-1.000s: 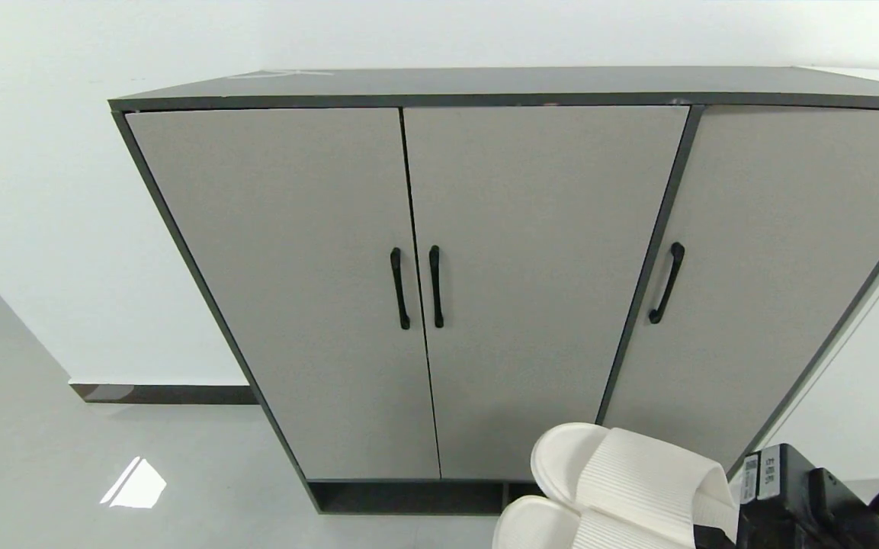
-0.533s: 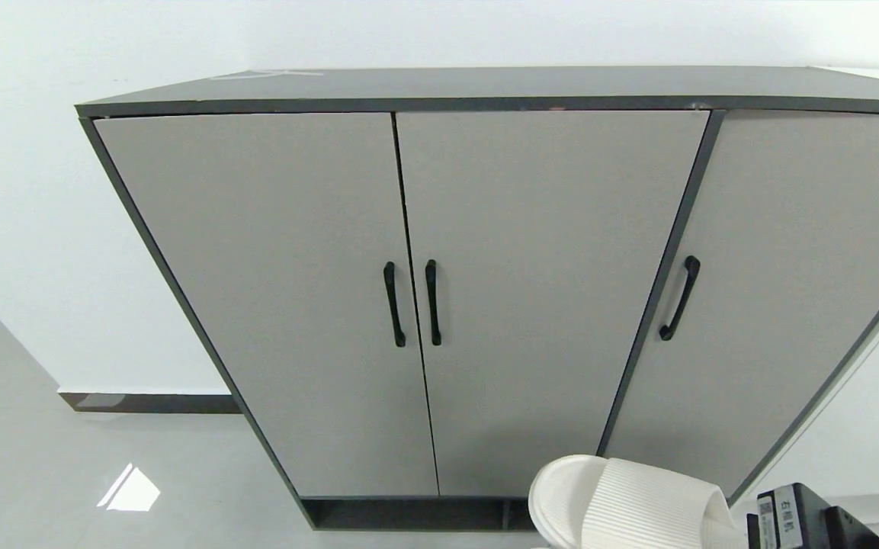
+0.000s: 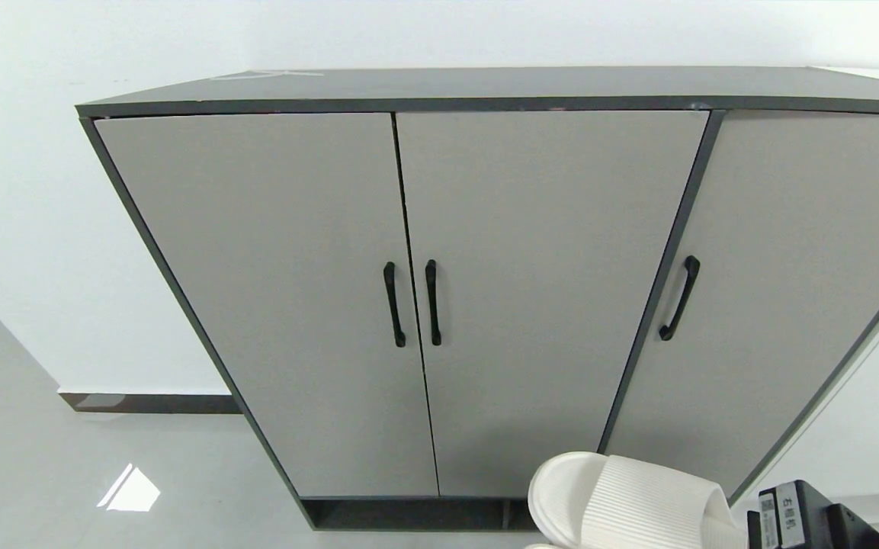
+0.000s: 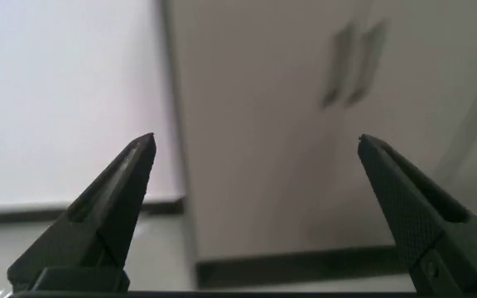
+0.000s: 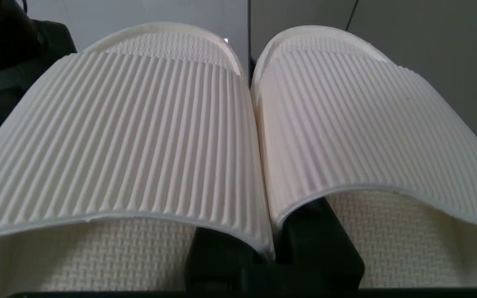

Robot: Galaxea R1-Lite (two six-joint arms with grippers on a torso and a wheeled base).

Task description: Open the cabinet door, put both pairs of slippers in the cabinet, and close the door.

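Since a second ago your head camera had shifted nearer the cabinet (image 3: 485, 82), so the white slippers (image 3: 630, 499) showed lower at the frame's lower right. Your right pincer (image 5: 276, 248) gripped that pair. Your left pincer (image 4: 255, 145) gaped wide. All three doors (image 3: 546, 290) were shut. White labels (image 3: 788, 503) beside the slippers carried print too small to read.

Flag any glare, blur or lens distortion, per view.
Head view: the wide-angle lens splays the cabinet, its sides converging downward; one bright glare patch on the floor. Left wrist view: the open left pincer is crisp, the door handles behind it blurred. Right wrist view: slippers evenly lit, ribs clear, no glare.
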